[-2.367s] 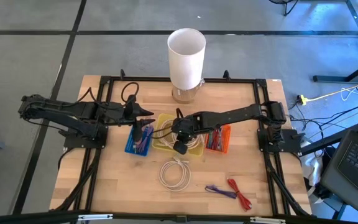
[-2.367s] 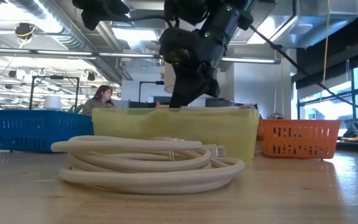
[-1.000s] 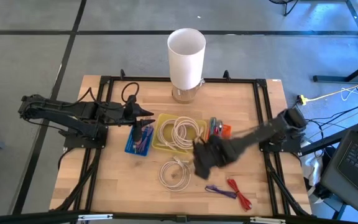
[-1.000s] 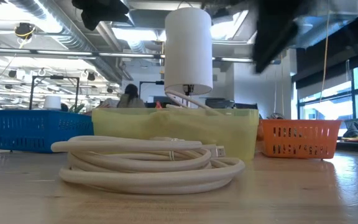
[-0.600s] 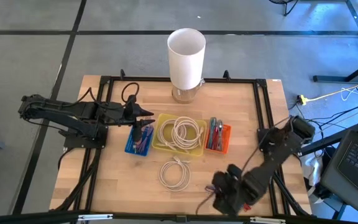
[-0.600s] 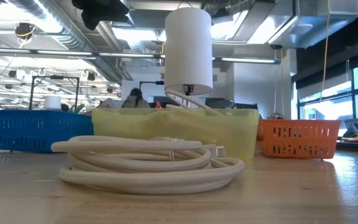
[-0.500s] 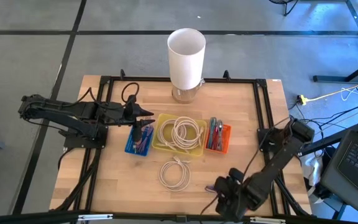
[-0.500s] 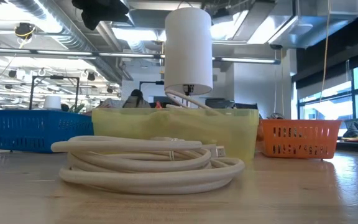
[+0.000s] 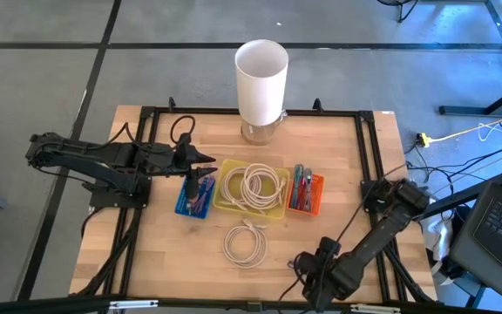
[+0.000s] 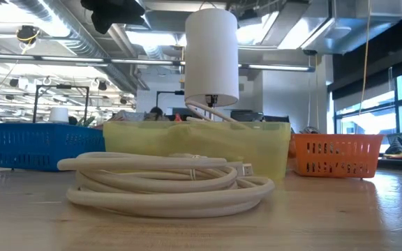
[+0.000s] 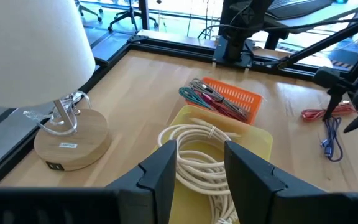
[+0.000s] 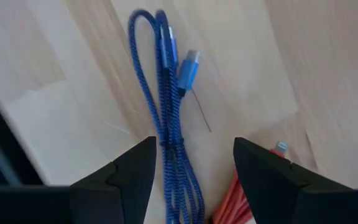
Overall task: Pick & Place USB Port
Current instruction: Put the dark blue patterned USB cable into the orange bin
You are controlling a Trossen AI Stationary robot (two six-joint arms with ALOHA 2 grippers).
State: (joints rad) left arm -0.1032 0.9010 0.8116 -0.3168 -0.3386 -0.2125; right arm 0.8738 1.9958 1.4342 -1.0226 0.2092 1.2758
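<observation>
A blue braided USB cable (image 12: 169, 118) with a light-blue plug (image 12: 187, 67) lies folded on the wood near the table's near edge, beside a red cable (image 12: 241, 199). My right gripper (image 9: 315, 277) hangs over it, pointing down. It is open, its fingers (image 12: 126, 174) on either side of the cable and apart from it. The left wrist view shows both cables farther off, the blue cable (image 11: 332, 140) and the red cable (image 11: 319, 113). My left gripper (image 9: 209, 158) waits open above the blue basket (image 9: 193, 197).
A yellow basket (image 9: 273, 208) holds a coiled white cable (image 9: 253, 184). Another white coil (image 9: 245, 242) lies on the table in front of it. An orange basket (image 9: 307, 194) holds coloured cables. A white lamp (image 9: 261, 80) stands at the far edge.
My right gripper has swung from beside the orange basket toward the table's near edge and sunk lower, turning at the wrist. It now stands over the blue cable. Its fingers have opened. The cables have not moved.
</observation>
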